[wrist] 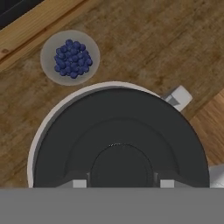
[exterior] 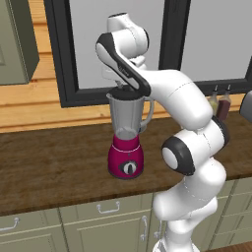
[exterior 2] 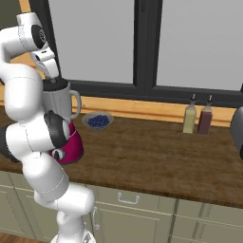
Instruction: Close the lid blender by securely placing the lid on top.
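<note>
The blender (exterior: 126,157) stands on the dark wooden counter, its magenta-red base under a clear greyish jar (exterior: 127,115) with a side handle (wrist: 179,97). The lid (wrist: 118,131), a dark round disc with a raised centre, lies across the jar's mouth; a thin band of pale jar rim (wrist: 43,127) shows past its left edge. From the sides the lid (exterior: 123,92) (exterior 2: 56,84) caps the blender (exterior 2: 71,144). My gripper (wrist: 123,183) comes straight down onto it, one fingertip on each side of the raised centre, shut on the lid. The gripper (exterior: 122,84) (exterior 2: 53,76) sits just above the jar.
A small bowl of blueberries (wrist: 70,57) (exterior 2: 98,120) rests on the counter behind the blender, near the window sill. Two small bottles (exterior 2: 190,118) (exterior 2: 205,118) stand farther right by the window. A dark appliance edge (exterior 2: 237,126) shows at the far right.
</note>
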{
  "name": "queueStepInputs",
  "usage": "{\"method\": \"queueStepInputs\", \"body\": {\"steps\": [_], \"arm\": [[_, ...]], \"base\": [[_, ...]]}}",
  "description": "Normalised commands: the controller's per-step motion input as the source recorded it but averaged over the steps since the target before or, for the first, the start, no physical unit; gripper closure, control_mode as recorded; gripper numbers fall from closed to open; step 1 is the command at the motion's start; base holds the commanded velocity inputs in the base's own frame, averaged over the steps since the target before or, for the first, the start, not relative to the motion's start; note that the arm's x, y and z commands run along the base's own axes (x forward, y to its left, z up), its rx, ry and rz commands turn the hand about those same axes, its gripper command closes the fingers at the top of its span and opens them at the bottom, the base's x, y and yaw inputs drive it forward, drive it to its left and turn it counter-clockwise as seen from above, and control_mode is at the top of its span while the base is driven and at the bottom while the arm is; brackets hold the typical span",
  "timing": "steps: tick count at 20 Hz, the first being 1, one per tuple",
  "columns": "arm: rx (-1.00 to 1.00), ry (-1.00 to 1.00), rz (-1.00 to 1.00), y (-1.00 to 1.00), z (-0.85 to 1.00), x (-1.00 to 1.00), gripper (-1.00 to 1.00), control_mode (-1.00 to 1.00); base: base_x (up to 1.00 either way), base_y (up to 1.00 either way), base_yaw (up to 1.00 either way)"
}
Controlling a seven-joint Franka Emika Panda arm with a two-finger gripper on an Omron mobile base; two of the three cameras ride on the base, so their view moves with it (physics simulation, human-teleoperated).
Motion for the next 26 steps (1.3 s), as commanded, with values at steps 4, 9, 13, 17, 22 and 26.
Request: {"method": "queueStepInputs", "body": {"steps": [4, 9, 13, 17, 22, 26], "arm": [[0.00, -0.04, -0.01, 0.00, -0.18, 0.18, 1.00, -1.00], [0.00, -0.05, -0.01, 0.00, -0.20, 0.21, 1.00, -1.00], [0.00, -0.05, -0.01, 0.00, -0.22, 0.19, 1.00, -1.00], [0.00, -0.04, -0.01, 0.00, -0.27, 0.16, 1.00, -1.00], [0.00, 0.00, -0.02, 0.00, -0.33, 0.00, 1.00, -1.00], [-0.01, 0.08, -0.04, 0.00, -0.45, -0.01, 1.00, -1.00]], "base": [[0.00, 0.00, 0.00], [0.00, 0.00, 0.00], [0.00, 0.00, 0.00], [0.00, 0.00, 0.00], [0.00, 0.00, 0.00], [0.00, 0.00, 0.00]]}}
